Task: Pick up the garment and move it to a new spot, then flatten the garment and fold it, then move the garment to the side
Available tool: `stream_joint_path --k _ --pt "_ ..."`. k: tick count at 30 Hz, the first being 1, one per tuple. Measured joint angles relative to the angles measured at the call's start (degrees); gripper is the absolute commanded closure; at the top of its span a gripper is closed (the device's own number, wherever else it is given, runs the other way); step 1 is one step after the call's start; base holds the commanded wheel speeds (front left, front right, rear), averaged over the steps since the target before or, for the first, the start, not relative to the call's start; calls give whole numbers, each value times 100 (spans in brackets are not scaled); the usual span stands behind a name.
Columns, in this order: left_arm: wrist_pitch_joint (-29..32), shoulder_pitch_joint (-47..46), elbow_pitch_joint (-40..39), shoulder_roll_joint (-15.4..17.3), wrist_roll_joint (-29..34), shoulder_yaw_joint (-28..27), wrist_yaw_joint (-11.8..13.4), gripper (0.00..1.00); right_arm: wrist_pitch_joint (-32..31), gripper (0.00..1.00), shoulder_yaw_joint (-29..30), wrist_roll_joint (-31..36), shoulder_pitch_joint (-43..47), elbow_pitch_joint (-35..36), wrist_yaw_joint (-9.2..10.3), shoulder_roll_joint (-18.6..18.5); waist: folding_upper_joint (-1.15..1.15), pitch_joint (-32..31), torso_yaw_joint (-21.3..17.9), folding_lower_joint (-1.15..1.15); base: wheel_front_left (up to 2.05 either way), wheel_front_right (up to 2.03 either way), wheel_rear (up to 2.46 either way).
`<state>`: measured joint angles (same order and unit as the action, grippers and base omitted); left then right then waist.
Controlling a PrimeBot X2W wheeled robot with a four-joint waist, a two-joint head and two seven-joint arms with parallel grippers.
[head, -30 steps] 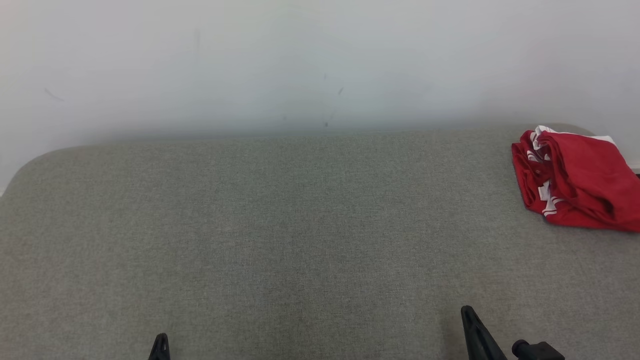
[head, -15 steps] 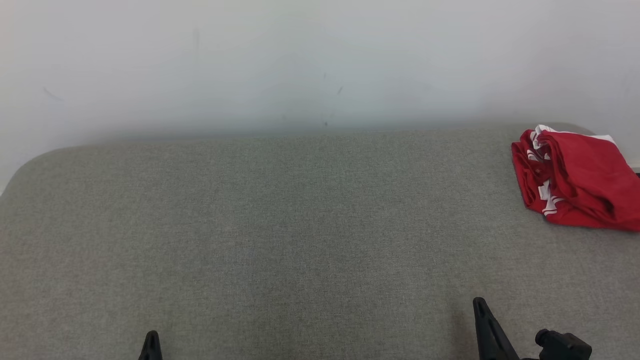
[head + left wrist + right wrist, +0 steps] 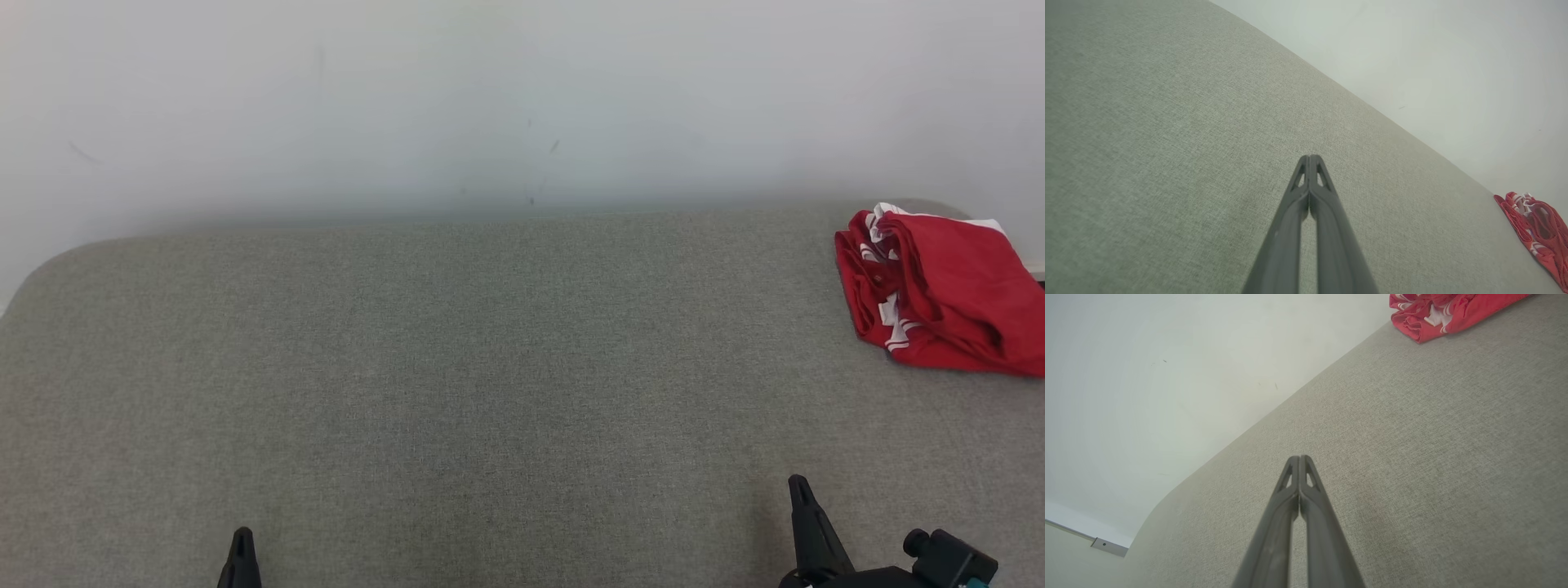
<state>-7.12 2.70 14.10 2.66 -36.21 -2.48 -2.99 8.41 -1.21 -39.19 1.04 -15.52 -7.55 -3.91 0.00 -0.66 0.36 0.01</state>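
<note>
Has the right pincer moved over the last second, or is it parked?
Yes. The right pincer, shut, has crept forward and rightward, toward the red garment, which has stayed put at the far right.

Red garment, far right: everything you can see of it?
The red garment is soft, thin-looking cloth with white stripes showing at its left folds. It lies bunched in a loose heap, not flat, at the far right of the grey fabric surface, near the pale wall, its right end cut off by the head view's edge. Only the surface touches it; the left end effector and right end effector sit clear.
</note>
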Motion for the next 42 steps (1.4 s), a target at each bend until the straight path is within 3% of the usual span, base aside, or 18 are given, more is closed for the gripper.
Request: stream_joint_path --k 42 --pt "735 -480 2 3 -3047 -213 -221 100 -673 100 254 -2998 -374 87 0 -57 0 34 -16 0 0 0 0"
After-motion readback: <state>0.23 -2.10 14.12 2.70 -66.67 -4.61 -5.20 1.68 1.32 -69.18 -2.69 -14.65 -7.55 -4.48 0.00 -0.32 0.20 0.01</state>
